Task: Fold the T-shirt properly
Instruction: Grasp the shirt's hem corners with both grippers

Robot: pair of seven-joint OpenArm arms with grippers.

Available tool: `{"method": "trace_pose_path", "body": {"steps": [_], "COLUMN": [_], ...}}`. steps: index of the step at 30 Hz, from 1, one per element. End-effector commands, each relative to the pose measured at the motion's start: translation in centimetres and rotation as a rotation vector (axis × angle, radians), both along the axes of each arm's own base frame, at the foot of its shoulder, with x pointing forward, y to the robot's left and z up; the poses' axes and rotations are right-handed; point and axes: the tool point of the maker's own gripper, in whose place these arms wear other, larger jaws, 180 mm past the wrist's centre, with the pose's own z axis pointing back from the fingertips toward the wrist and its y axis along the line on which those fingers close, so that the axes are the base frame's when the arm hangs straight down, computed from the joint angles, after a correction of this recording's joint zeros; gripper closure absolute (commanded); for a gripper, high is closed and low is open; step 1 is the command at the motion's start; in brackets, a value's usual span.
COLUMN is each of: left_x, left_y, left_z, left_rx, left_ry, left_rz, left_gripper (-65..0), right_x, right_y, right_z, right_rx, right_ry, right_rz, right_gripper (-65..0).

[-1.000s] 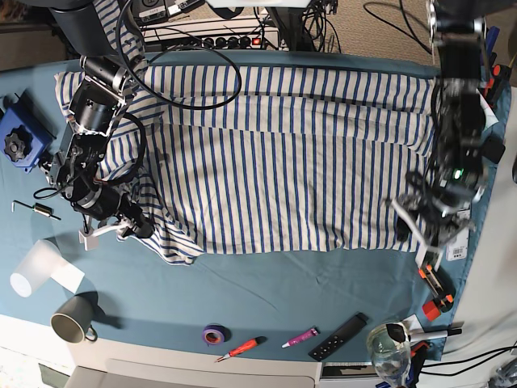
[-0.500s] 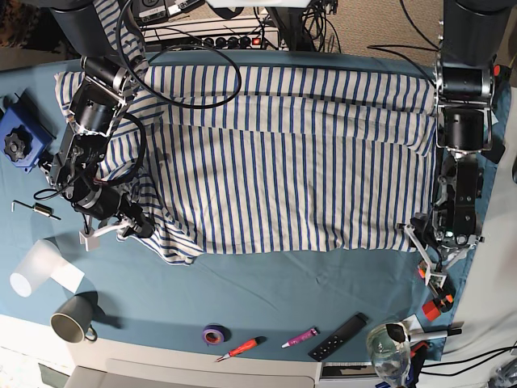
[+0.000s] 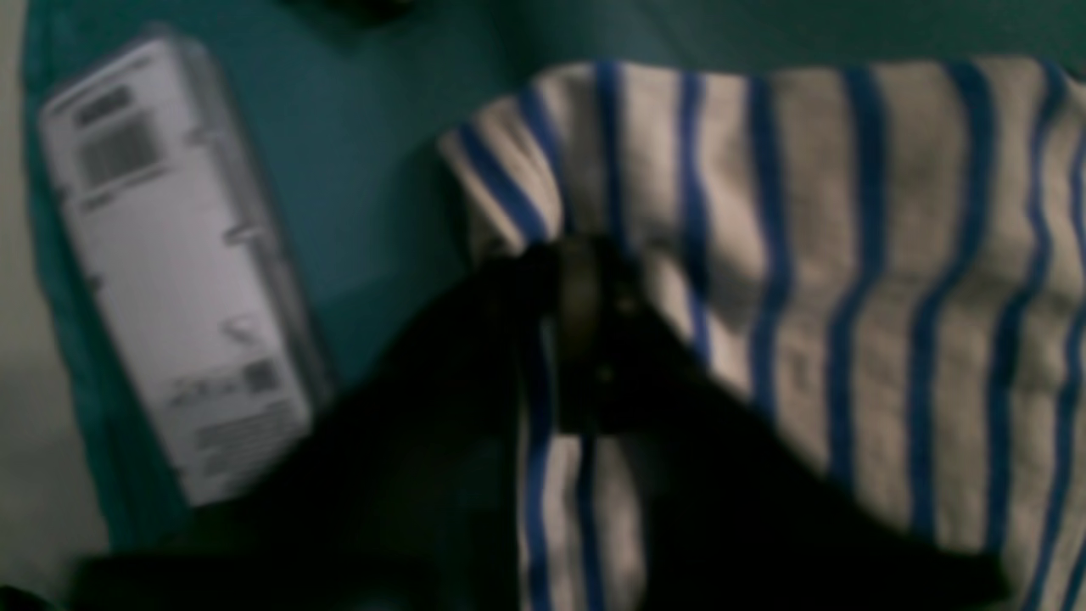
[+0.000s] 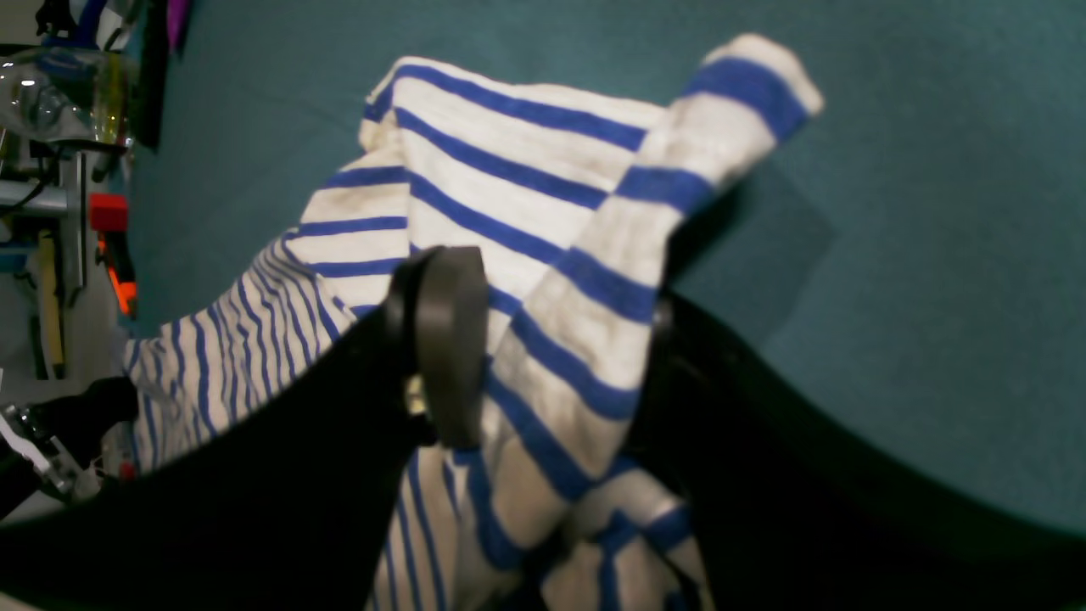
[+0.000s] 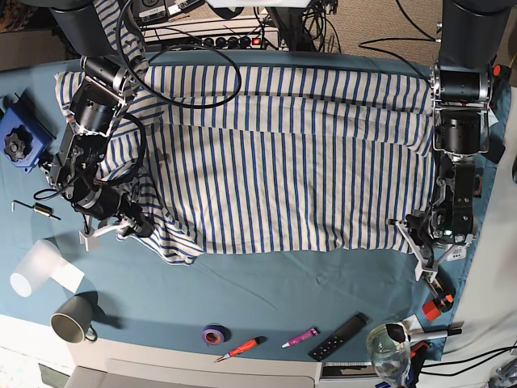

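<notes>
the t-shirt [image 5: 283, 162] lies spread across the teal worktop [image 5: 283, 291]. the left end effector [image 3: 551, 339], having swung down to the near right corner, now pinches the hem; the right end effector [image 4: 543, 356] is closing on the near left corner, ready to fold.

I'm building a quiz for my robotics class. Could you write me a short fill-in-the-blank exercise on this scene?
1. The right pincer is closing on a bunched corner of the ___.
2. The T-shirt is white with thin ___ stripes.
3. The table is covered by a plain ___ cloth.
4. Beside the T-shirt corner, the left wrist view shows a white ___ with barcodes.

Missing words: T-shirt; blue; teal; package
</notes>
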Motion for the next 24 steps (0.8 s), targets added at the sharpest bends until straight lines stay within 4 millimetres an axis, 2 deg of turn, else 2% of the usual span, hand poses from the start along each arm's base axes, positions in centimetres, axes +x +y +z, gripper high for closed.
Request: {"method": "trace_pose_path", "body": {"steps": [1,6,9,12,17,24], "left_x": [1.2,1.2,1.2,1.1,1.6,1.6], "left_y": [0.5,0.5,0.8,1.3,2.3,1.7], "left_z": [1.6,1.6,1.7,2.1,3.8,5.7], "left_rx": [0.006,0.006,0.02,0.031,0.053,-0.055], "left_ry": [-0.042,-0.044,-0.043,-0.013,0.001,0.001], "left_rz": [0.008,0.008,0.009,0.018,0.031,0.034], "left_gripper": [0.0,0.0,0.0,0.0,0.0,0.0], "right_x": [-0.7,-0.3,0.6,1.9,3.4,3.7], "right_y": [-0.1,-0.4,-0.6,-0.7,-0.2,-1.1], "right_z": [-0.6,-0.3,0.7,2.5,5.2,9.0], "right_rx": [-0.032,-0.036,-0.035,-0.046,-0.055,-0.149], "right_ry": [0.061,0.04,0.015,-0.033,-0.084,-0.151], "right_rz": [0.027,0.013,0.01,0.033,0.088,0.115], "right_gripper": [-18.3,0.0,0.0,0.0,0.0,0.0]}}
